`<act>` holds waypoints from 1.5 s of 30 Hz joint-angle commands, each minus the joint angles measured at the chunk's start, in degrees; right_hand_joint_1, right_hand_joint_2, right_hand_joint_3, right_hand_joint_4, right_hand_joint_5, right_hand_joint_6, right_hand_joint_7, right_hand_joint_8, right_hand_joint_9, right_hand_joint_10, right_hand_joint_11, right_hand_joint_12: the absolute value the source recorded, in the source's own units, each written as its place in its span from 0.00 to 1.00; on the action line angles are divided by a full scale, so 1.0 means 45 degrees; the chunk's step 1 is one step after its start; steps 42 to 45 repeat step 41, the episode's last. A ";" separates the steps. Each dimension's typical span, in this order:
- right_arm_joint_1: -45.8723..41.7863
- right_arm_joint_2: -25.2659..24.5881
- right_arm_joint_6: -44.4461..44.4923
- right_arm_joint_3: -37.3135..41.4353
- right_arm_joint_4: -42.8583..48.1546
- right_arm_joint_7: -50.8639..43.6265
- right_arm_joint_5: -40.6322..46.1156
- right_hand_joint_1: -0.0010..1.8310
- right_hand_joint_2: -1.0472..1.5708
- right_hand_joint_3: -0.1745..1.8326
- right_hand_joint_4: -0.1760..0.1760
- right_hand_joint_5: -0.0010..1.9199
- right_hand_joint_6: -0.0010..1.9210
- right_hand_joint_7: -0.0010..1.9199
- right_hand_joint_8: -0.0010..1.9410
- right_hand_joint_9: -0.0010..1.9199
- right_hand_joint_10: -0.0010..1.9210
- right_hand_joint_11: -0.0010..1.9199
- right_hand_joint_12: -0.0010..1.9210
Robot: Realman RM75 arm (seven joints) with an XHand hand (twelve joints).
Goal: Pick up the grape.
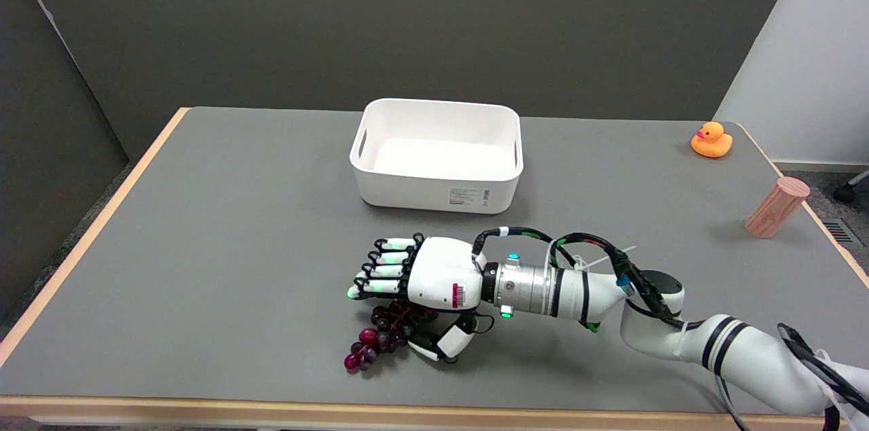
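A bunch of dark purple grapes (375, 341) lies on the grey table near its front edge. My right hand (424, 280) reaches in from the right and hovers just over the bunch, palm down, fingers (387, 271) stretched out to the left above the grapes. The thumb (448, 344) sits low beside the bunch on its right. The upper part of the bunch is hidden under the palm. The fingers are spread and do not close around the grapes; I cannot tell whether the palm touches them.
A white rectangular bin (434, 199) stands behind the hand at the table's middle. An orange rubber duck (711, 140) sits at the far right corner, and a wooden cylinder (777, 207) stands near the right edge. The table's front edge (271, 407) is close to the grapes.
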 commanded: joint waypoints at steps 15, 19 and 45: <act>-0.0132 -0.0112 0.0696 0.0878 -0.0541 -0.0504 0.0977 0.64 0.86 0.15 0.08 0.27 0.82 0.44 0.69 0.43 0.65 0.38 0.85; -0.0115 -0.0059 0.0915 0.1490 -0.0109 -0.0504 0.1081 0.64 0.86 0.16 0.08 0.27 0.82 0.44 0.69 0.43 0.66 0.38 0.86; 0.6570 -0.0796 -0.4485 0.0275 -0.1300 -0.0380 0.3390 0.64 0.86 0.15 0.13 0.28 0.82 0.44 0.71 0.43 0.67 0.39 0.88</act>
